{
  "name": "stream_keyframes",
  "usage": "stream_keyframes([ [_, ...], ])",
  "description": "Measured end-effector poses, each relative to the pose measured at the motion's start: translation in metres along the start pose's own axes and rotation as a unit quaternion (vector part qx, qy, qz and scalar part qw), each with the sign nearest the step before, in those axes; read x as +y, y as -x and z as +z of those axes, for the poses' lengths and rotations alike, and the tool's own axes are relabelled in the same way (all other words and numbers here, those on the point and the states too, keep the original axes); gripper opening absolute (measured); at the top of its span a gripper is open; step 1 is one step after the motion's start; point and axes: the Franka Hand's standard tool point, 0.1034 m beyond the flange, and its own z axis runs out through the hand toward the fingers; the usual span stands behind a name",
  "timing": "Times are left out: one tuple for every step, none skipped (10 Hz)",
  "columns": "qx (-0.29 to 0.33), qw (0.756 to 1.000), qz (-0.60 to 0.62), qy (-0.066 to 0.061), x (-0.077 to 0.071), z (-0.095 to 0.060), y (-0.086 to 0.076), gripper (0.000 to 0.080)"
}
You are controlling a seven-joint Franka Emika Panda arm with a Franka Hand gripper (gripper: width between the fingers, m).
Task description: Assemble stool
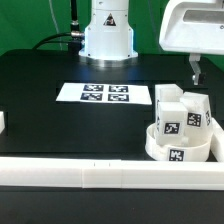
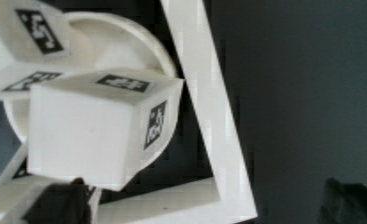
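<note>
The round white seat [image 1: 180,148] sits at the exterior view's right, against the white border rail [image 1: 90,176]; blocky tagged legs [image 1: 182,115] stand inside its rim; the gripper [image 1: 197,72] hovers above, fingers spread, holding nothing.

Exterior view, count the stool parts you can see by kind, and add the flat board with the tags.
Round seat: 1
Legs: 3 in view
Marker board: 1
Total: 5
</note>
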Motion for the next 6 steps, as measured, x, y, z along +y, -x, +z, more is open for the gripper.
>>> stream_keyframes([
  [0.000, 1.000, -0.027, 0.001, 0.0012, 0.0000, -0.0005, 0.0649],
  [0.000, 0.999, -0.048, 0.001, 0.0017, 0.0001, -0.0007, 0.0649],
  [0.002, 0.994, -0.107, 0.003, 0.0025, 0.0005, -0.0010, 0.0649],
  [0.002, 0.986, -0.164, 0.003, 0.0016, 0.0014, 0.0003, 0.0649],
  [0.003, 0.978, -0.207, 0.008, -0.0022, -0.0007, 0.0023, 0.0649],
  [0.005, 0.968, -0.252, 0.010, -0.0056, -0.0022, 0.0035, 0.0649],
])
